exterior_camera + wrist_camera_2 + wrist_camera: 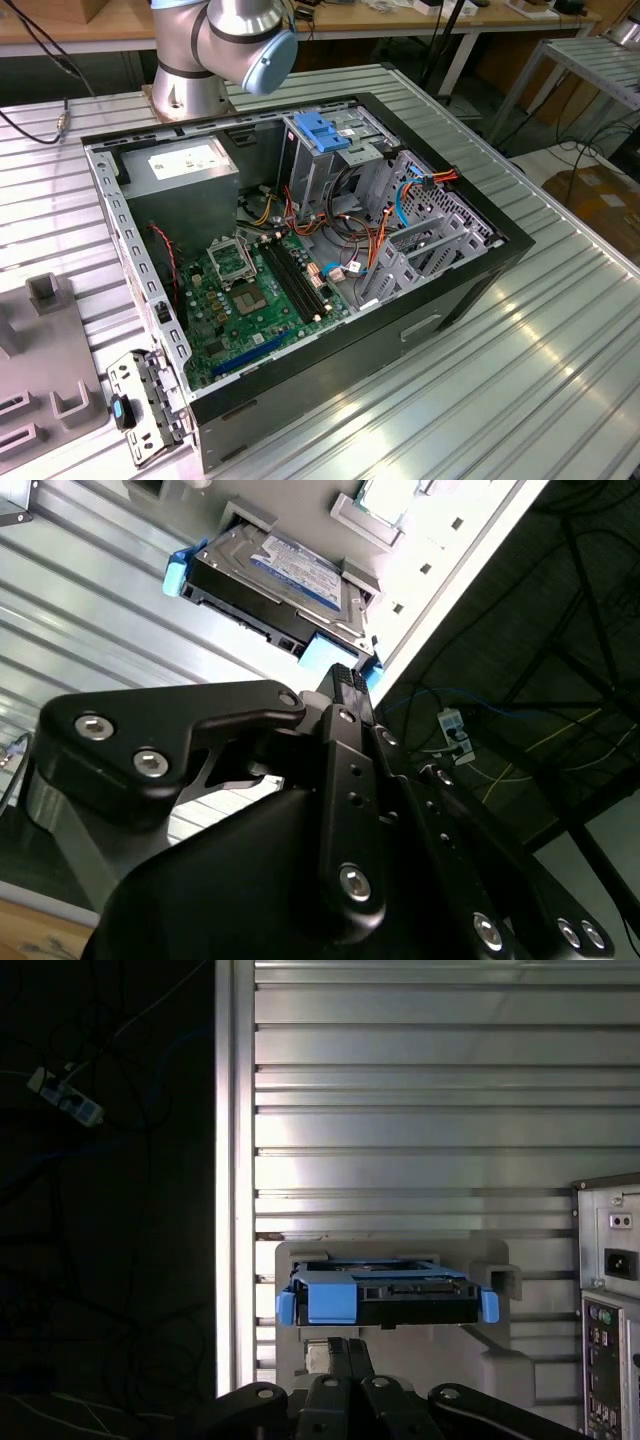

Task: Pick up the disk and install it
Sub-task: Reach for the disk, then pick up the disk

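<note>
**Disk rests in its cradle, hand close by**

In the exterior view, grey moulded fixtures [45, 345] lie at the left on the ribbed metal desk [560, 330]. Next comes the open computer case [455, 285]. Inside it, from left to right, are the grey power-supply box [190, 170], the green motherboard [250, 295] and the drive cage [325, 140] with its light-blue top. The robot arm [225, 40] rises behind the case.

In both wrist views, the disk [385, 1298] [275, 570] stands upright in a pale grey cradle [390, 1355], its blue side rails showing. The cradle sits on the desk close to the desk's edge, and the case's rear panel [608, 1300] stands to one side. The black hand [340, 1352] [345, 680] is near the disk's end. It is pressed together.
</note>
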Robot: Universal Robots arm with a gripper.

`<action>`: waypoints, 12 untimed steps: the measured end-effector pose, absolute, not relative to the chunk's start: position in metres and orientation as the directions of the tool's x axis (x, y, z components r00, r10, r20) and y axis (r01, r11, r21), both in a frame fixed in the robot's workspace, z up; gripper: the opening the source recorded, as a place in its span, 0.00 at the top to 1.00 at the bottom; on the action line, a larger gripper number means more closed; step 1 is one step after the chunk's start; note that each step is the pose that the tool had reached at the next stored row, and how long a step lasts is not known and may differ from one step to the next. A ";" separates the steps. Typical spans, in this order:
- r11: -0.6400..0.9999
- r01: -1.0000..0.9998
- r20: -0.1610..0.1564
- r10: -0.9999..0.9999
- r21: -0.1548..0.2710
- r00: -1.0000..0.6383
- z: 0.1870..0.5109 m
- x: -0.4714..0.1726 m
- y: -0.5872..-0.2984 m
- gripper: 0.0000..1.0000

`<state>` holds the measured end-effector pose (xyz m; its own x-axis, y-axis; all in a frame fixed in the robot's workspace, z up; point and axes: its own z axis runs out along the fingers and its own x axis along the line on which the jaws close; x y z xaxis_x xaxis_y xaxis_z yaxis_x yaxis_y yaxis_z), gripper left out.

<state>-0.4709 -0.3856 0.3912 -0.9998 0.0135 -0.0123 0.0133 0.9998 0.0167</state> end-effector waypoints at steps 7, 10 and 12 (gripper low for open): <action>1.000 0.013 -0.012 0.014 0.017 -1.000 0.391 -0.471 -0.386 0.89; 1.000 -0.005 -0.012 -0.005 0.017 -1.000 0.391 -0.471 -0.386 0.89; 0.999 -0.040 -0.012 -0.039 0.017 -0.999 0.391 -0.471 -0.386 0.89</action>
